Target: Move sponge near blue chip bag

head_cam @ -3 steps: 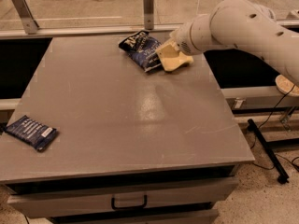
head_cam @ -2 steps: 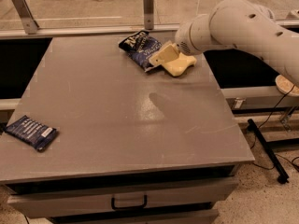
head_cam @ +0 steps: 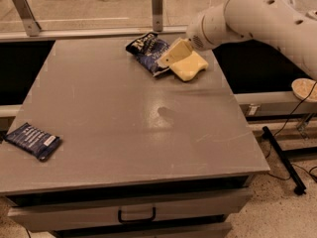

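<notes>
The pale yellow sponge (head_cam: 190, 67) lies flat on the grey table (head_cam: 124, 123) at its far right, right beside the dark blue chip bag (head_cam: 147, 51), almost touching its right edge. My gripper (head_cam: 166, 59) reaches down-left from the white arm (head_cam: 247, 14) and hovers over the gap between bag and sponge. Its cream fingers (head_cam: 173, 52) stand open and hold nothing; the sponge rests below and to the right of them.
A flat blue packet with a white label (head_cam: 33, 141) lies near the table's front left corner. A rail with metal posts (head_cam: 157, 4) runs behind the table. A drawer handle (head_cam: 136, 215) is below the front edge. Cables and a stand leg (head_cam: 282, 157) lie on the floor to the right.
The sponge has dropped out of the gripper onto the table beside the chip bag. The gripper has opened and stays just above its left edge.
</notes>
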